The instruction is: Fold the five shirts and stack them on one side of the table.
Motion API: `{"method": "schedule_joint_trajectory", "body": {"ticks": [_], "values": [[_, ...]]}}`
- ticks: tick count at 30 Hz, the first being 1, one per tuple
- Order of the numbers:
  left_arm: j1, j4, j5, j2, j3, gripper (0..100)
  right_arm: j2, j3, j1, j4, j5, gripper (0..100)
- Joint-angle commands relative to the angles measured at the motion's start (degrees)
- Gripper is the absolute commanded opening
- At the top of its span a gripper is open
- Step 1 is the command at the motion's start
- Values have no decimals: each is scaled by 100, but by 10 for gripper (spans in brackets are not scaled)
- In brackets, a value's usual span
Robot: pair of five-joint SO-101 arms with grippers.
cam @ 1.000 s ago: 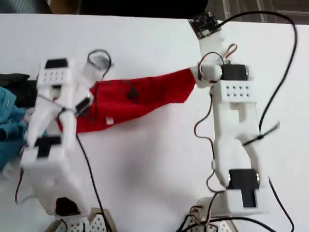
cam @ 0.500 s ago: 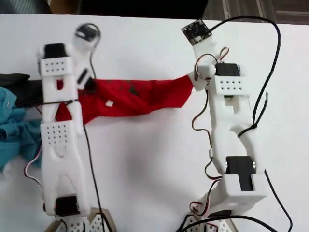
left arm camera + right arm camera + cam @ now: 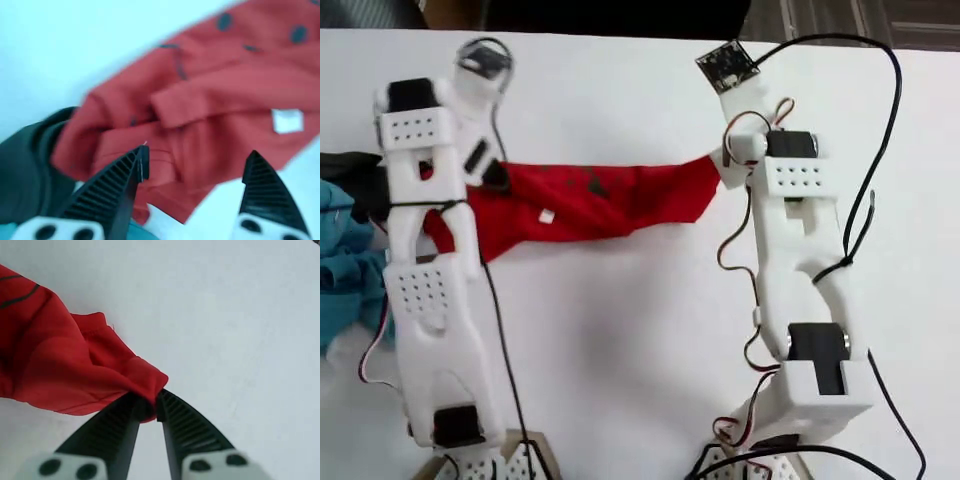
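Clutter beside my left arm: teal shirt, perhaps a dark shirt. Red shirt lies on the table between the arms; right gripper pinches its corner, left gripper hangs spread over its other end.

Overhead, wrist close-ups; shared shirt

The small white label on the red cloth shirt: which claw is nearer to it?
Left. The left claw hangs open over the red cloth shirt near its small white label; the right claw pinches the opposite corner.
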Motion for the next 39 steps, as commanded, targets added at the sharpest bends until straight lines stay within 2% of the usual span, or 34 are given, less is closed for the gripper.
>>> {"method": "schedule_joint_trajectory", "body": {"ticks": [1,8,12,14,18,22,28,34,39], "values": [[325,-88,-325,-721,1059,312,-31,-70,-31,-92,44,20],[343,-1582,-132,-695,1692,247,-40,-70,-31,-92,44,20],[343,-2444,738,-703,1587,244,-40,-70,-31,-92,44,20],[343,-2629,1187,-703,1349,244,-40,-70,-22,-92,44,20],[343,-2637,1767,-703,866,244,-57,-70,4,-92,53,20],[343,-2567,1749,-730,734,244,-57,-70,4,-92,53,20],[281,-2013,1811,-782,409,244,-57,-70,13,-145,53,20],[211,-1934,2576,-703,251,244,-57,-70,22,-171,53,20],[220,-1582,2347,-229,699,244,-66,-141,154,-154,53,20]]}}
